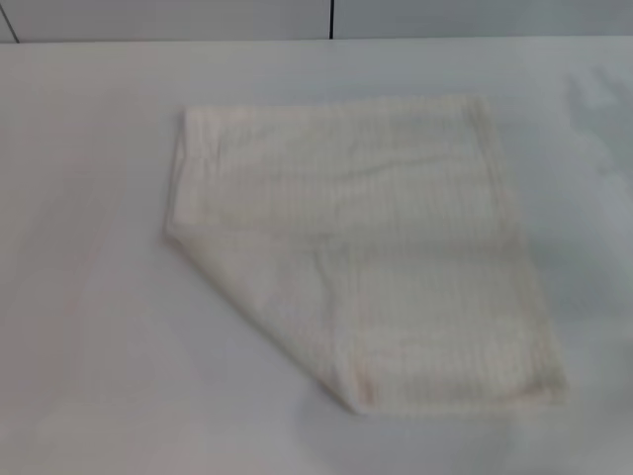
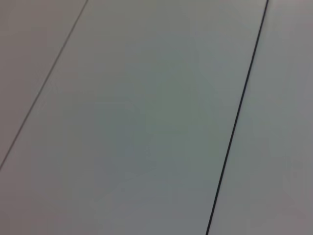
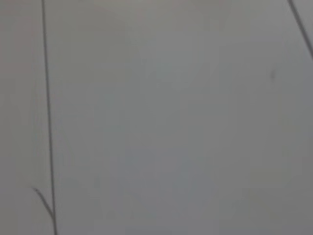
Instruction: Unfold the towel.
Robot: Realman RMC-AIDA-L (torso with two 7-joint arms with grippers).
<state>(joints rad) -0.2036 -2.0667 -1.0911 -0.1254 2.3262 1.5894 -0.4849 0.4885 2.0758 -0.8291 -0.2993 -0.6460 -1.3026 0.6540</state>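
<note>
The cream-white towel (image 1: 366,247) lies flat on the white table (image 1: 89,297) in the head view, near the middle. Its near-left corner is folded over diagonally onto the cloth, and the fold edge runs from the left side down to the front edge. Its waffle weave shows faintly. Neither gripper shows in the head view. Both wrist views show only plain grey panels with thin dark seams, with no towel and no fingers in them.
Bare table surface surrounds the towel on all sides. The table's far edge meets a wall with a dark vertical seam (image 1: 331,18) at the back.
</note>
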